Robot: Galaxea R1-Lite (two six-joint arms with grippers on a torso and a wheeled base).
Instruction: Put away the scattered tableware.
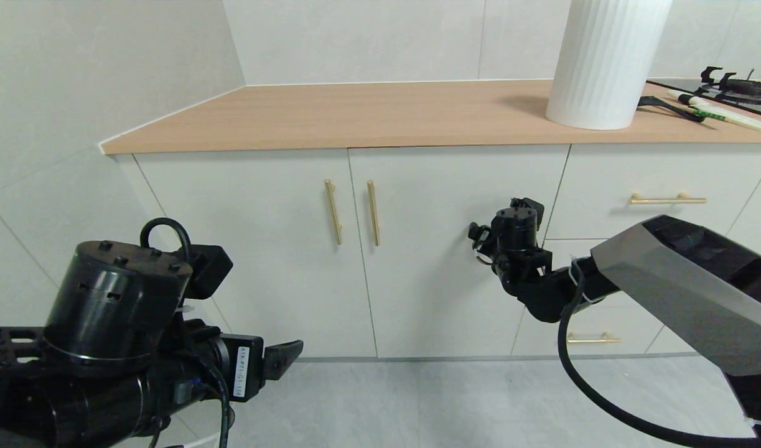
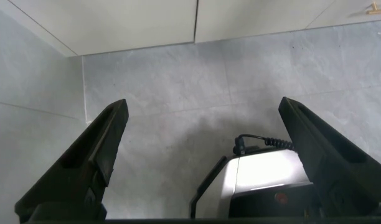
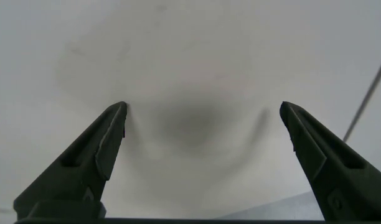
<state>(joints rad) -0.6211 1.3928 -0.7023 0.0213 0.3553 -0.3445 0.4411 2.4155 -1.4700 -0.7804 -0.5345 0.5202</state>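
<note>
Right now I'm seeing the left claw [image 2: 203, 106] hanging low with its jaws spread wide and nothing between them. Pale grey floor tiles [image 2: 178, 81] are lying straight ahead of it, and the foot of the cabinets is running just beyond those tiles. The right claw [image 3: 203, 109] is also gaping wide and empty, and it is facing a white cabinet door [image 1: 442, 249] close in front of its fingertips.

The scattered utensils [image 1: 697, 111] are lying on the wooden countertop [image 1: 355, 115], well above the right claw and off to its right. They are a black-handled piece and a white-and-green one, side by side. A tall white ribbed cylinder [image 1: 604, 62] is standing just beside them, on the side nearer the claw, and a black stove burner [image 1: 744, 87] is sitting just past them. Two brass door handles [image 1: 373, 211] are showing on the doors to the right claw's left.
</note>
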